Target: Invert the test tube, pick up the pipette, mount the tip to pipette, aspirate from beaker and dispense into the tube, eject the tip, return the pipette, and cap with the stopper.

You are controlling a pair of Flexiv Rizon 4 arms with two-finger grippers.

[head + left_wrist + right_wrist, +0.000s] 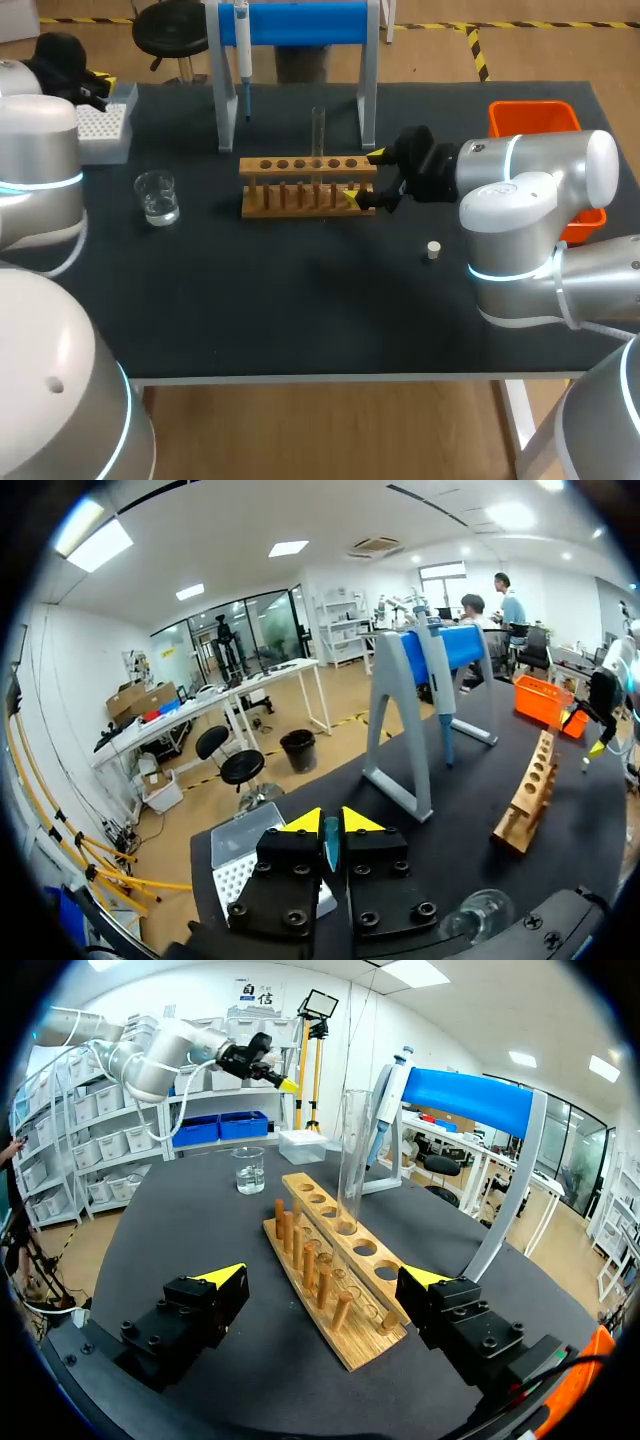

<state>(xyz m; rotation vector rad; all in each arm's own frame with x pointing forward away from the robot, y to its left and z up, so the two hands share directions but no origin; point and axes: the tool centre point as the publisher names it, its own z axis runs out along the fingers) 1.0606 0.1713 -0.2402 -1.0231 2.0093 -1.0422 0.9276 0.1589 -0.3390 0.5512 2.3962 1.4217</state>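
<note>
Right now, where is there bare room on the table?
Free: the front strip from rack to near edge, bar the stopper; the gap between beaker and rack. Crowded: behind the rack by the stand, and at the right gripper.

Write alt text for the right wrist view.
The open right tool faces the end of a wooden test tube rack, where one glass test tube stands upright in a hole. Beyond the rack sit a glass beaker and a pipette hanging on a blue-topped stand.
</note>
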